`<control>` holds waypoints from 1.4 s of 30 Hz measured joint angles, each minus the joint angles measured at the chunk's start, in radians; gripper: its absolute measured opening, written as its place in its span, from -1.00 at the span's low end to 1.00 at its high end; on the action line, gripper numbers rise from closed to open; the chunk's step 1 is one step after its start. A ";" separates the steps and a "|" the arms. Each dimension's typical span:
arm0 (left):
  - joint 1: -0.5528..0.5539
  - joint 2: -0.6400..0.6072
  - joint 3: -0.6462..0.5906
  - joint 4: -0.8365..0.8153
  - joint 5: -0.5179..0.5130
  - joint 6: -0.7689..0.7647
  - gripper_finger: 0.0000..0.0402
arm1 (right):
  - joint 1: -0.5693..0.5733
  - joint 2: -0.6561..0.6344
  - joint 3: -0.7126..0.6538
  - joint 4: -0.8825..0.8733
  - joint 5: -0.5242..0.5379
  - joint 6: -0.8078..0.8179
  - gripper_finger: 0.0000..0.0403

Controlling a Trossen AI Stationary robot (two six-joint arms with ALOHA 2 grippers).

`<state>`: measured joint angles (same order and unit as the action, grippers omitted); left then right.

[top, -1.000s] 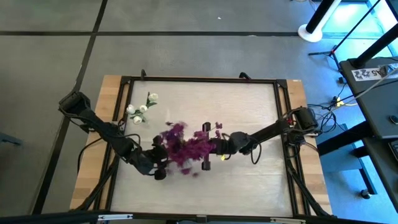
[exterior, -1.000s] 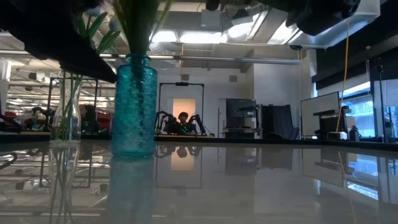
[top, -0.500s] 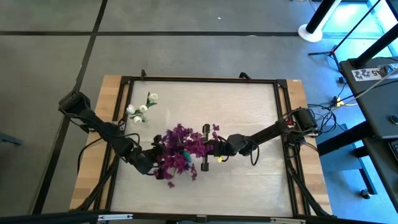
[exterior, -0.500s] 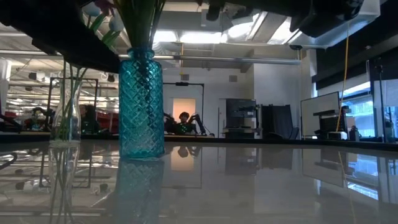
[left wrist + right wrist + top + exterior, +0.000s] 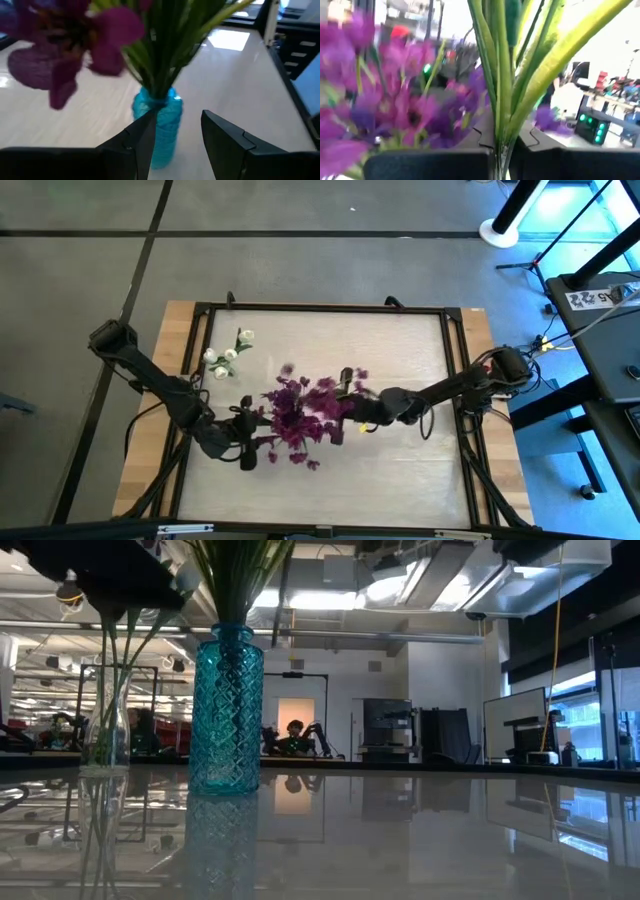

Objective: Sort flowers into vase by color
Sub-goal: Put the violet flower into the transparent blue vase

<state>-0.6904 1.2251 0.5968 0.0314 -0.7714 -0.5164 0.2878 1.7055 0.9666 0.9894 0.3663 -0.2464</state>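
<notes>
Reaching in high, right pincer (image 5: 352, 402) pinches purple flowers (image 5: 298, 412); left pincer (image 5: 175, 135) spread.

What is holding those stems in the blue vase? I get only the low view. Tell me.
Observer: The right gripper, shut on the stems of the purple flowers above the vase.
Operator: Report the left gripper.
Observer: The left gripper is open, pointing at the vase from close by.
Operator: Name the colour in the clear vase.
Observer: White flowers, seen from above.
</notes>
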 joint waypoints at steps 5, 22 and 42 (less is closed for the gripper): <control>-0.049 0.005 0.000 0.018 -0.039 -0.024 -0.24 | 0.000 -0.061 -0.148 0.266 -0.008 0.055 -0.92; 0.105 0.114 0.000 0.119 0.046 -0.005 -0.19 | 0.000 0.037 -0.139 0.342 -0.111 0.157 -0.92; 0.183 0.210 0.000 0.259 0.136 0.100 0.04 | 0.000 0.121 -0.129 0.442 -0.142 0.164 -0.92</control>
<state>-0.5076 1.4349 0.5964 0.2901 -0.6350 -0.4164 0.2878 1.8262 0.8376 1.4318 0.2245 -0.0821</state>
